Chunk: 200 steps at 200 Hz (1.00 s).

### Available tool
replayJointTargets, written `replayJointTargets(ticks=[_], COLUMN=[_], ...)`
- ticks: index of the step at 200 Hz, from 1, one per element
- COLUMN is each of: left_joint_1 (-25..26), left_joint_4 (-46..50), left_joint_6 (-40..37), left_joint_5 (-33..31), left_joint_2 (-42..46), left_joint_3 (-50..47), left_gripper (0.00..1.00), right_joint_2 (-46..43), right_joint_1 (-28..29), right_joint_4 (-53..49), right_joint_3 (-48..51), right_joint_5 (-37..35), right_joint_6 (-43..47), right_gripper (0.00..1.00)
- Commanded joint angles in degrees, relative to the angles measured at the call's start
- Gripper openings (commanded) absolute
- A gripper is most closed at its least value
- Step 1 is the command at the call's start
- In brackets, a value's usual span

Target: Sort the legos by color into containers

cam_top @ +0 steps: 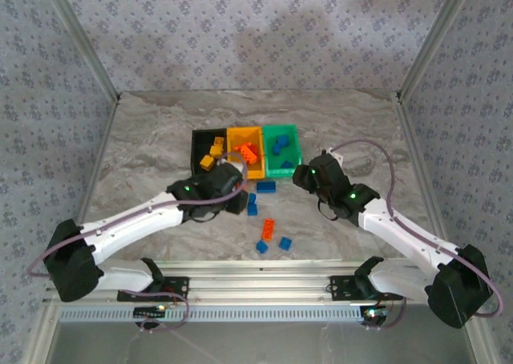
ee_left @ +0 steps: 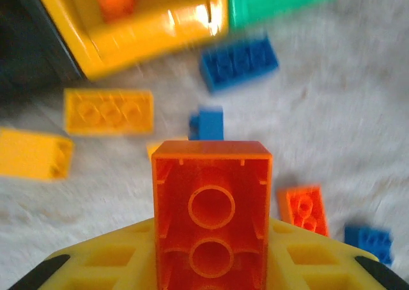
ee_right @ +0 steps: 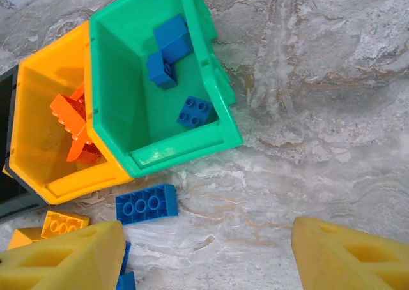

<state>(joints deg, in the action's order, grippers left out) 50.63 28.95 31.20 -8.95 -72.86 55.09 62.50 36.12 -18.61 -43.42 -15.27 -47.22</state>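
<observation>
My left gripper is shut on an orange-red lego, hollow underside toward the camera, just in front of the yellow-orange container. From above, that gripper sits at the row's near side. The black container holds yellow legos, the yellow-orange one orange-red legos, the green one three blue legos. My right gripper stands open above bare table near the green container's corner, a long blue lego lying to its left.
Loose legos lie on the marble table between the arms: blue ones, an orange-red one and two blue ones nearer the front. Two yellow legos lie before the black container. Patterned walls enclose the table.
</observation>
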Motion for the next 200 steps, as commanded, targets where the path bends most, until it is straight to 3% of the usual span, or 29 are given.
replayJointTargets(ticks=[1,42,114,162,200], left_joint_1=[-4.6,-12.0,-16.6,-17.0,-16.5], left_joint_4=[-4.6,-8.4,-4.7,0.3,-2.0], left_joint_6=[-2.0,-4.5,-5.8,-5.9,-4.1], left_joint_5=[0.8,2.3,2.1,3.0,5.9], left_joint_2=[-2.6,-16.3,-39.3,-47.4,-42.5], left_joint_3=[4.7,16.3,38.9,49.2,46.5], left_gripper=[0.37,0.35,0.36,0.51,0.68], right_joint_2=[-1.1,-1.6,-2.9,-3.1,-3.0], right_joint_1=[-0.5,-0.9,-1.1,-1.1,-0.7], right_joint_4=[-1.3,-1.8,-1.9,-2.5,-3.3], right_joint_3=[0.7,1.4,2.4,3.2,3.7], right_joint_5=[-1.0,-0.5,0.5,2.7,4.9], right_joint_6=[-1.5,-1.5,-1.4,-1.3,-2.0], right_gripper=[0.71,0.72,0.72,0.74,0.75])
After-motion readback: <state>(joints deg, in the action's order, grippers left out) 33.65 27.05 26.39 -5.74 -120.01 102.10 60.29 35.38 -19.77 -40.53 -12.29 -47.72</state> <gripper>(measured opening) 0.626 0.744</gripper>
